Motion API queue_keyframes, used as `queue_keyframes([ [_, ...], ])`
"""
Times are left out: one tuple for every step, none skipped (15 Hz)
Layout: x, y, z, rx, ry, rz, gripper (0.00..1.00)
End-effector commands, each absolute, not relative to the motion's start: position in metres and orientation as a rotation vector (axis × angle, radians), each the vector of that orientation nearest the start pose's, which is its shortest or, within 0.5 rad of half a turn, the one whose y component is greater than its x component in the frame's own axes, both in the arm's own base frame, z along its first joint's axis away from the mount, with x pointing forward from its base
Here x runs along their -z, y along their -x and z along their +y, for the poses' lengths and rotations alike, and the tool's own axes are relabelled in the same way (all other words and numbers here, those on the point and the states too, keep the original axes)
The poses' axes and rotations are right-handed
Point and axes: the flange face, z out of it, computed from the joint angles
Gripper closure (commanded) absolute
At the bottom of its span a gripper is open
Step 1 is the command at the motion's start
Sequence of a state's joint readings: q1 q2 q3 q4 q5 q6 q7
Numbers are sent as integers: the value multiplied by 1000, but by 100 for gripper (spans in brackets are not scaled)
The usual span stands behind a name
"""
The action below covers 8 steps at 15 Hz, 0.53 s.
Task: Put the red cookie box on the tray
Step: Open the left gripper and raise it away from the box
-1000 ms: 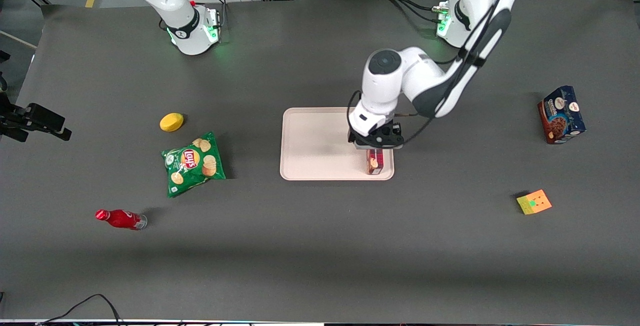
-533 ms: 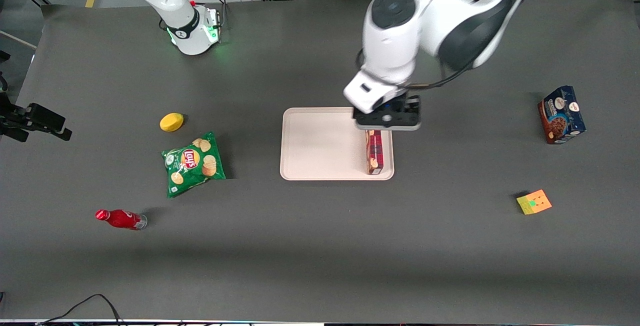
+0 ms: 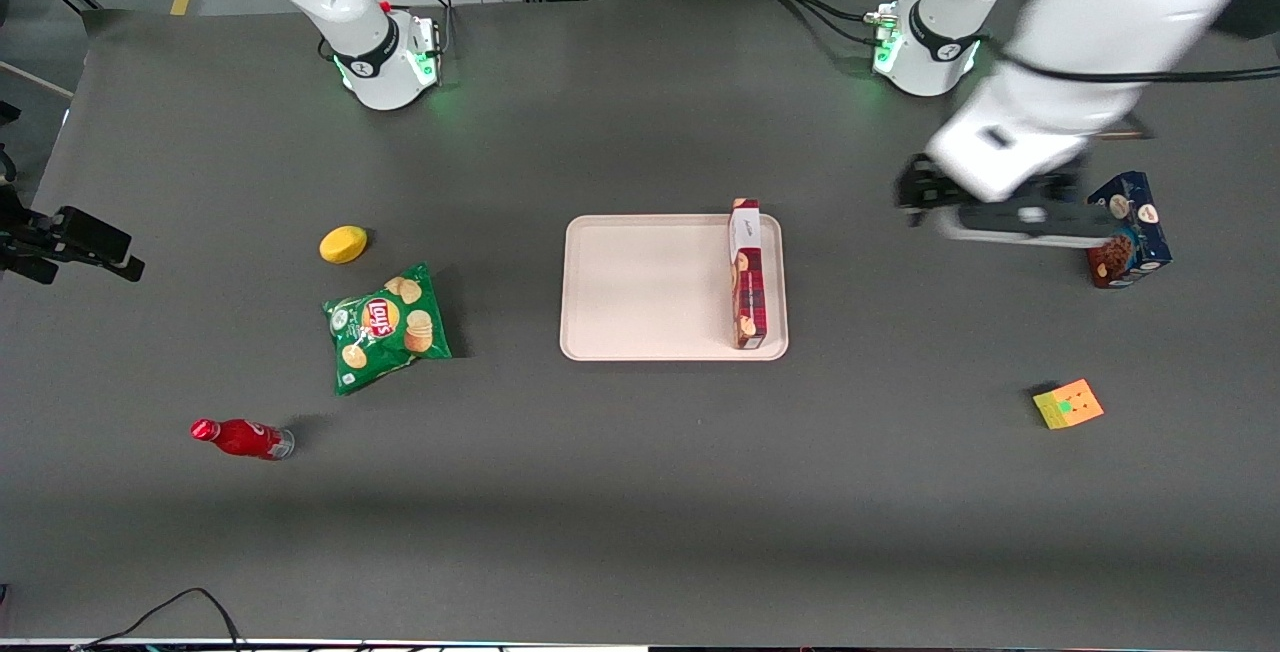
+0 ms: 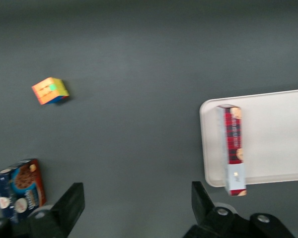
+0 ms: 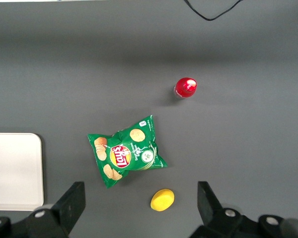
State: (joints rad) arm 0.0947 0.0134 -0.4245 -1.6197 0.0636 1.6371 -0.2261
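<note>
The red cookie box [image 3: 748, 274] [image 4: 233, 146], a long dark-red plaid carton with a white end, rests on its narrow side on the pale pinkish-beige tray [image 3: 640, 292] [image 4: 278, 129], along the tray edge nearest the working arm's end. My gripper [image 3: 1005, 217] [image 4: 137, 198] hangs high above the bare mat between the tray and the blue cookie box, well apart from the red box. Its fingers [image 4: 72, 201] are spread wide with nothing between them.
A dark-blue cookie box [image 3: 1125, 229] [image 4: 19, 188] stands just beside the gripper toward the working arm's end. A colourful cube [image 3: 1068, 403] [image 4: 50, 90] lies nearer the camera. Toward the parked arm's end lie a lemon [image 3: 343, 244], a chips bag [image 3: 387, 325] and a red bottle [image 3: 241, 437].
My gripper let go of the red cookie box, rose off the tray and swung toward the working arm's end, up to the blue box. The red box stays on the tray.
</note>
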Motion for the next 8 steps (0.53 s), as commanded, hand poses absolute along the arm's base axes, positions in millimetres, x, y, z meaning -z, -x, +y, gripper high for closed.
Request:
queue_keyframes([
  [-577,-509,-124,47,3083,96,7],
  [-564,-505,-113,63,3086,65,7],
  [-555,-502,-112,67,3085,64,7],
  [-554,-500,-113,58,3083,63,6],
  [-553,-498,-117,51,3083,74,6],
  [-552,-498,-118,48,3081,82,6],
  [-553,-500,-113,51,3081,73,4],
  [-555,-503,-110,57,3085,71,1],
])
